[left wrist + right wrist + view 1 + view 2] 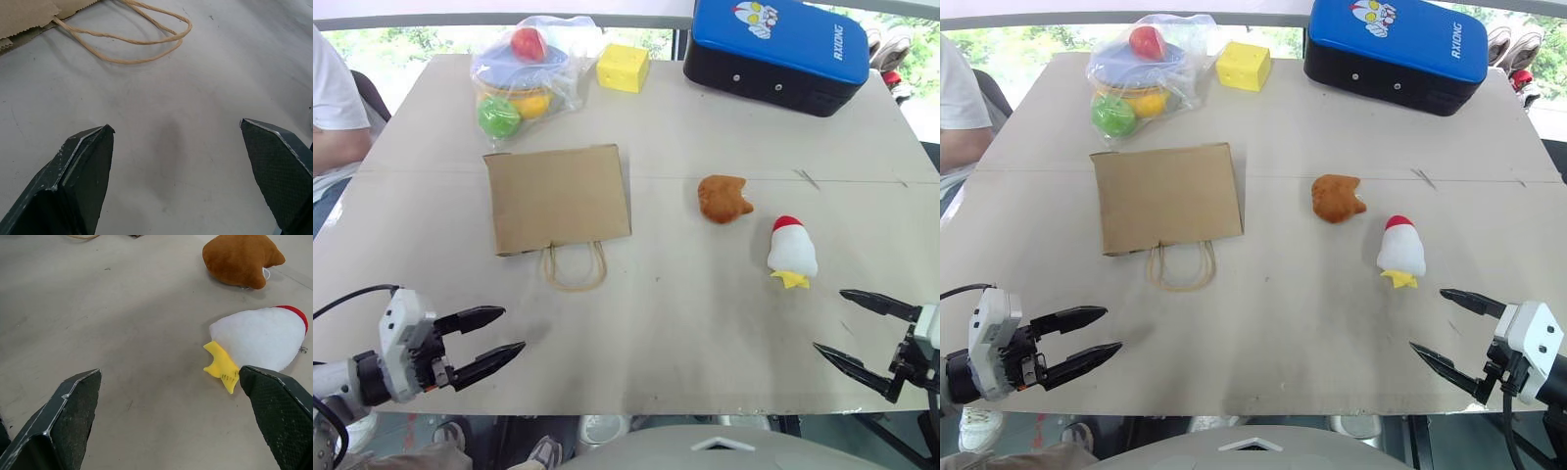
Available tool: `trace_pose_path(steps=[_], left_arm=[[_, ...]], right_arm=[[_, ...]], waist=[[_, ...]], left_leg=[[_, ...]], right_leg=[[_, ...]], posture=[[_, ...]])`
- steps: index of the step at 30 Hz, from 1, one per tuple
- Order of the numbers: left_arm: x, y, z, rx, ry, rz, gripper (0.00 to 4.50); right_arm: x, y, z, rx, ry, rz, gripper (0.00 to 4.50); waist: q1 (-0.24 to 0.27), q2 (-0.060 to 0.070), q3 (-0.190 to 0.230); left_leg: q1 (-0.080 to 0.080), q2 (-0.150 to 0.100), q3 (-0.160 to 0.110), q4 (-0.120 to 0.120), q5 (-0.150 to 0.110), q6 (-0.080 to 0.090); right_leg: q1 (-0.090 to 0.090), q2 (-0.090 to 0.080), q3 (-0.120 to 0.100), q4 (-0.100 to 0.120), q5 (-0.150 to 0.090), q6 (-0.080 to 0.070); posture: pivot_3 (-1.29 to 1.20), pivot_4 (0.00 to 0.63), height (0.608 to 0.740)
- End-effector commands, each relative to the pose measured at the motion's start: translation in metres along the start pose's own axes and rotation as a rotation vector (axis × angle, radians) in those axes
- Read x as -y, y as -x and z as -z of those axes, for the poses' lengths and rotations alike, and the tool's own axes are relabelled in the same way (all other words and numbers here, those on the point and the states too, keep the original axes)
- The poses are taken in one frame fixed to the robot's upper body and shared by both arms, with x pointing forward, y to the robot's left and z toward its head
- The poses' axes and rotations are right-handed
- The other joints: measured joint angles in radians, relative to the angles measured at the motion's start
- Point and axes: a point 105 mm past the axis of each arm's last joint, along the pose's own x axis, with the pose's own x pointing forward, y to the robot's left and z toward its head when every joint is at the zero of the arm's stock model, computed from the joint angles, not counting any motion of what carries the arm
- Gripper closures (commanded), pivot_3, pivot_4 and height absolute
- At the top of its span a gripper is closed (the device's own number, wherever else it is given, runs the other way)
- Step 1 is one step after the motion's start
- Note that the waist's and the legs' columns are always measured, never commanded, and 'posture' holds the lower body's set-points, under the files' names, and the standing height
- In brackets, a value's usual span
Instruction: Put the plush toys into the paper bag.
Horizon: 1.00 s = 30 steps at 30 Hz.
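The brown paper bag (558,198) lies flat on the table (685,294), left of centre, its cord handles (574,266) pointing toward me. An orange-brown plush nugget (723,198) rests right of centre. Just nearer and to its right lies the white plush chicken (792,251) with a red comb and yellow feet. My left gripper (503,333) hovers open over the near left of the table, below the bag's handles. Near the front right edge my right gripper (832,321) is open, a short way in front of the chicken (259,338). Neither holds anything.
A clear plastic bag of colourful toys (521,73) and a yellow cheese-like block (623,68) sit at the far side. A blue and black case (775,51) occupies the far right corner. A person in a white sleeve (333,108) sits at the left edge.
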Motion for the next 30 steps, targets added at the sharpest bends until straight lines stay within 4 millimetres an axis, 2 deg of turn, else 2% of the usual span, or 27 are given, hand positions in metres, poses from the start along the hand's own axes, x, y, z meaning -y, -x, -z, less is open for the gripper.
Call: trace_pose_path(steps=[1,4,6,10,16,19,23,30], left_arm=[[-0.003,-0.008,-0.025,0.04,-0.13,0.004,0.02],[-0.01,-0.025,-0.05,0.047,-0.317,0.031,0.02],[-0.021,-0.032,-0.057,0.011,-0.424,0.012,0.02],[-0.027,-0.045,-0.067,-0.039,-0.598,0.103,0.02],[-0.033,-0.059,-0.057,-0.134,-0.787,0.241,0.02],[-0.038,-0.069,-0.056,-0.137,-0.827,0.274,0.02],[-0.037,-0.083,-0.061,-0.107,-0.792,0.325,1.05],[-0.039,-0.09,-0.059,-0.094,-0.772,0.336,4.37]], right_arm=[[0.0,-0.016,-0.023,0.117,0.033,-0.003,0.0],[-0.006,-0.041,-0.052,0.235,0.082,-0.073,0.0],[-0.014,-0.049,-0.063,0.269,0.094,-0.137,0.0],[-0.027,-0.063,-0.081,0.313,0.123,-0.23,0.0],[-0.035,-0.067,-0.074,0.312,0.127,-0.263,0.0],[-0.035,-0.067,-0.072,0.314,0.131,-0.26,0.0],[-0.035,-0.068,-0.068,0.317,0.128,-0.245,0.0],[-0.037,-0.068,-0.064,0.313,0.125,-0.211,0.0]], waist=[[0.0,0.0,0.0],[0.0,0.001,0.002],[0.003,0.003,0.0],[0.005,0.003,0.0],[0.009,0.003,0.0],[0.01,0.002,0.0],[0.012,0.001,-0.001],[0.005,0.001,-0.001]], left_leg=[[0.0,0.0,0.0,0.0,0.0,0.0],[0.001,0.001,0.0,0.001,0.0,0.0],[0.0,0.001,-0.002,0.005,-0.001,-0.002],[0.0,-0.002,0.002,0.0,0.001,0.002],[-0.002,-0.002,0.007,-0.002,0.0,0.003],[-0.001,-0.002,0.008,-0.001,0.0,0.003],[0.0,-0.002,0.009,0.001,0.0,0.003],[0.001,-0.002,0.009,0.001,0.0,0.003]], right_leg=[[0.0,0.0,0.0,0.0,0.0,0.0],[0.0,0.001,-0.002,0.0,0.0,0.0],[0.0,0.001,-0.003,0.004,0.0,0.0],[0.001,0.003,-0.003,0.0,0.002,-0.002],[0.0,0.005,-0.004,-0.003,0.001,-0.001],[0.001,0.005,-0.003,-0.002,0.001,-0.001],[0.001,0.005,-0.002,0.0,0.001,-0.001],[0.001,0.007,-0.002,0.003,0.002,0.001]], posture=[[0.0,0.15,0.74],[0.0,0.15,0.74],[0.0,0.15,0.74],[0.0,0.15,0.74],[0.0,0.15,0.74],[0.0,0.15,0.74],[0.0,0.15,0.74],[0.0,0.15,0.74]])
